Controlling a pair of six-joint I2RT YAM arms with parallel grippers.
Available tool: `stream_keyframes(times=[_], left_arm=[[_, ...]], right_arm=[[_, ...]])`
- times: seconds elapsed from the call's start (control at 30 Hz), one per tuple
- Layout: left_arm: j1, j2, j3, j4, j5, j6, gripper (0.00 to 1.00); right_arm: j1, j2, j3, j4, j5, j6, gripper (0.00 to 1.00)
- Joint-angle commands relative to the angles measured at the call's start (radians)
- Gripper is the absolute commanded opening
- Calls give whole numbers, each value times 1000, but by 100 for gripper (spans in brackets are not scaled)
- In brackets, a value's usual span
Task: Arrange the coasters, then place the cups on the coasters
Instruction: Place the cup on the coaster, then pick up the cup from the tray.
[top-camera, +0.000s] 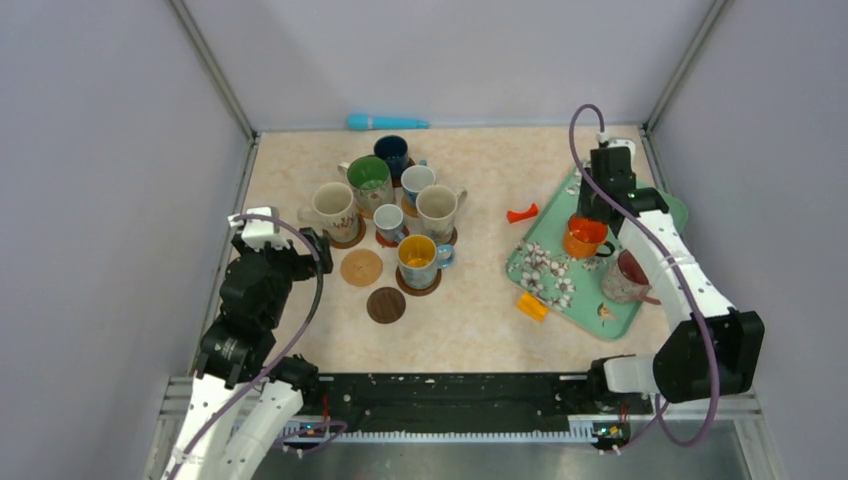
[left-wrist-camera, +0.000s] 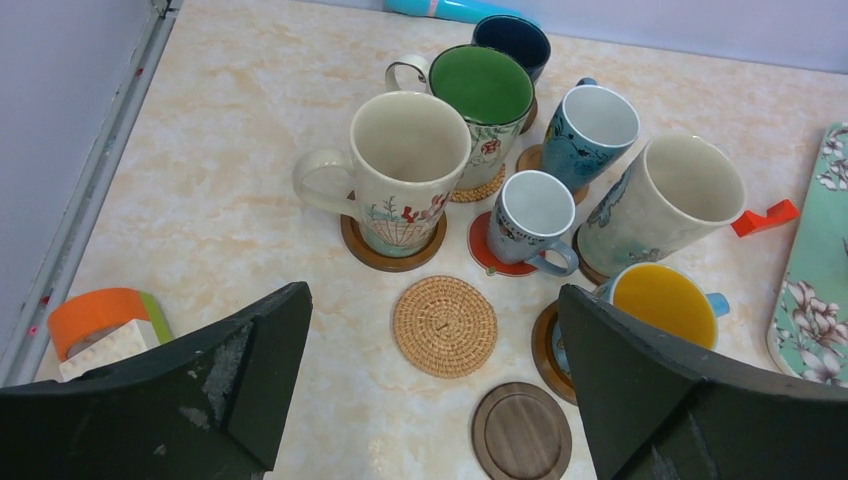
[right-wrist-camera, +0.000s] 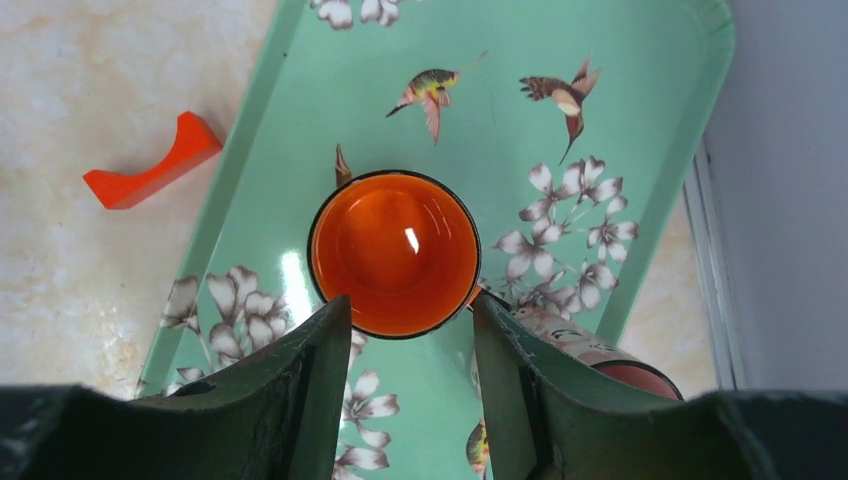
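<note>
**Right claw astride the orange cup on the tray**

The glossy orange ceramic cup (right-wrist-camera: 395, 250) is shown upright on the teal floral rectangular tray (right-wrist-camera: 620, 120), at the right side of the table. The right gripper (right-wrist-camera: 410, 305) is positioned directly above it. Its jaws are about half spread, with one finger at each side of the cup's near rim. Whether the pads press the cup cannot be told. A pink-lined cup (top-camera: 625, 278) is seen on the same tray, nearer the arm bases.

The left gripper (left-wrist-camera: 430, 295) is spread to its widest and holds nothing, above the left part of the table. Seven cups are grouped there, each seated on a coaster. Among them are a tall cream cup (left-wrist-camera: 405, 160), a small white cup (left-wrist-camera: 530, 215) on a red disc (left-wrist-camera: 485, 255), and a yellow-lined cup (left-wrist-camera: 665, 305).

Two coasters are left bare, just beside the yellow-lined cup: a round woven tan coaster (left-wrist-camera: 445, 325) and a dark brown wooden coaster (left-wrist-camera: 520, 430). A small orange block (top-camera: 532, 306) lies against the tray's near-left edge.
</note>
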Motion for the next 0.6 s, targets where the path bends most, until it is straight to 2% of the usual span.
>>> stream_keyframes(times=[0.0,0.07,0.13,0.37,0.57], left_arm=[[-9,-2,-8,27,18,-3,99],[-9,0,-7,28,20,-3,99],[-9,2,-7,29,24,-3,99],[-9,7,-8,28,26,-2,99],[-10,10,-6,30,24,-3,99]], right_arm=[[-50,-30,-36,108,-168,-42,48],[-50,-17,-52,119,-278,-109,48],[-50,4,-63,124,-321,-151,48],[-51,90,-74,145,-295,-220,47],[-50,130,-99,172,-329,-221,40]])
